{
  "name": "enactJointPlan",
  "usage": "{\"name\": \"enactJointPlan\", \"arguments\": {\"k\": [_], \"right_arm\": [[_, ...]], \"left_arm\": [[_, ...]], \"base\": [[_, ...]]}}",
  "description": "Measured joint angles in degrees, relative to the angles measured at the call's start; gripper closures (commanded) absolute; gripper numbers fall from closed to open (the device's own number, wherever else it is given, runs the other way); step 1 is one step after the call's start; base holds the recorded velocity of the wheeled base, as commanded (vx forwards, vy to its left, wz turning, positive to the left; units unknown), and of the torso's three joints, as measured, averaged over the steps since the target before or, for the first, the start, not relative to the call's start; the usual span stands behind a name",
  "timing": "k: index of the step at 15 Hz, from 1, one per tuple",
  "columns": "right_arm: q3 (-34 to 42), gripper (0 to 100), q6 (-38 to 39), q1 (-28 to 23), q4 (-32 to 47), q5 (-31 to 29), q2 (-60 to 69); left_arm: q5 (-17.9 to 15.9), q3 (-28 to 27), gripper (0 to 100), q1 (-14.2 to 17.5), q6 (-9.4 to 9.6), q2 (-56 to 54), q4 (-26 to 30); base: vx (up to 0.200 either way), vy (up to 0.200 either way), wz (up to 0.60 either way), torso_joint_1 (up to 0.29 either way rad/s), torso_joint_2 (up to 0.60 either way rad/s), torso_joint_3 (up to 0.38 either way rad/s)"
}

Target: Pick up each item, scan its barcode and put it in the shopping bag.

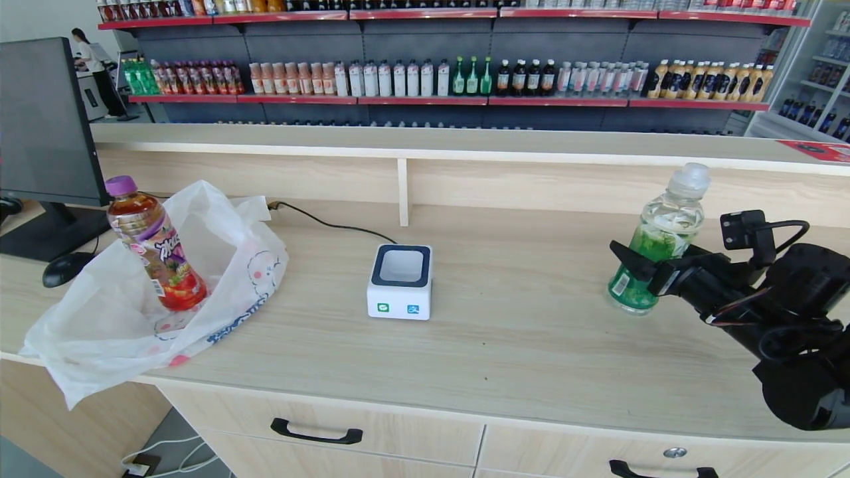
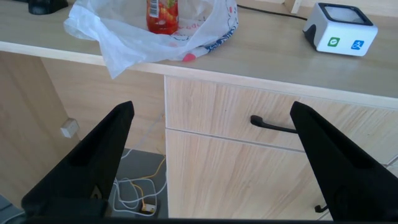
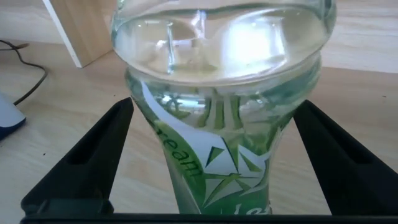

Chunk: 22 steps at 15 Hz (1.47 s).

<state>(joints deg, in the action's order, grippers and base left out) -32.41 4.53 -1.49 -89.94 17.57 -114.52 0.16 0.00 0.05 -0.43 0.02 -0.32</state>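
A clear bottle with a green label [image 1: 657, 242] [image 3: 217, 93] stands upright at the right of the wooden counter [image 1: 531, 332]. My right gripper [image 1: 647, 265] [image 3: 214, 162] is open, one finger on each side of the bottle's lower body, with small gaps showing. At the left lies the white shopping bag [image 1: 106, 318] [image 2: 124, 37], and a red tea bottle with a purple cap [image 1: 156, 245] [image 2: 163, 14] stands in it. The white barcode scanner [image 1: 400, 281] [image 2: 341, 28] sits mid-counter. My left gripper [image 2: 211, 162] is open and holds nothing, at about counter height in front of the drawers.
A monitor [image 1: 40, 119] and a mouse [image 1: 63, 269] sit at the far left behind the bag. The scanner's black cable [image 1: 332, 226] runs to the raised back ledge [image 1: 465, 153]. Drawer handles [image 2: 273, 126] show under the counter edge.
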Motion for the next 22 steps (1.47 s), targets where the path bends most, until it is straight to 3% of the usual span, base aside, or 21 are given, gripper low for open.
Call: {"name": "enactJointPlan", "arguments": {"k": [4, 5, 22], "right_arm": [[-0.2, 0, 0.9, -0.1, 0.0, 0.0, -1.4], [-0.3, 100, 0.9, -0.2, 0.0, 0.0, -1.6], [0.0, 100, 0.9, -0.5, 0.1, 0.0, 0.9]], "left_arm": [[0.0, 0.0, 0, 0.0, 0.0, 0.0, 0.0], [0.0, 0.0, 0, 0.0, -0.04, 0.0, 0.0], [0.0, 0.0, 0, 0.0, -0.17, 0.0, 0.0]], "base": [[0.0, 0.0, 0.0, 0.0, 0.0, 0.0], [0.0, 0.0, 0.0, 0.0, 0.0, 0.0], [0.0, 0.0, 0.0, 0.0, 0.0, 0.0]]}}
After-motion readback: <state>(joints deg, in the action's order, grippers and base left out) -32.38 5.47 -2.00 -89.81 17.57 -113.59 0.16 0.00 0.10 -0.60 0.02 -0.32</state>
